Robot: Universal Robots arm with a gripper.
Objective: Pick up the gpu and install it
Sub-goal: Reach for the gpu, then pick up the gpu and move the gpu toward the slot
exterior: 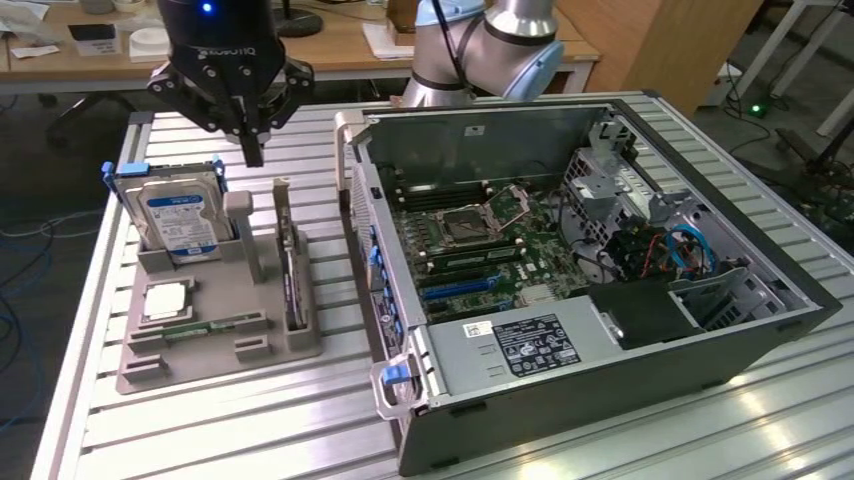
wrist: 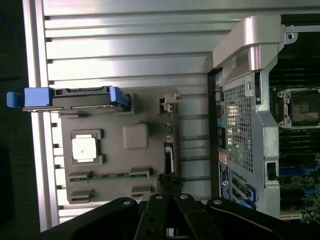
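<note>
The gpu [exterior: 288, 262] is a thin dark card standing on edge in the right-hand slot of a grey holder [exterior: 214, 352], its pale bracket strip [exterior: 282, 196] at the far end. From above it appears edge-on as the gpu [wrist: 170, 146]. My gripper [exterior: 252, 152] hangs high above the gpu, not touching it. Its fingers are shut with nothing in them. In the wrist view the gripper [wrist: 167, 187] sits over the near end of the card.
The holder also carries a silver hard drive [exterior: 179, 216] with blue side rails, a square processor [exterior: 163, 300] and a green memory stick [exterior: 200, 327]. An open computer case [exterior: 561, 260] with its motherboard lies at the exterior view's right on the ribbed metal table [exterior: 267, 430].
</note>
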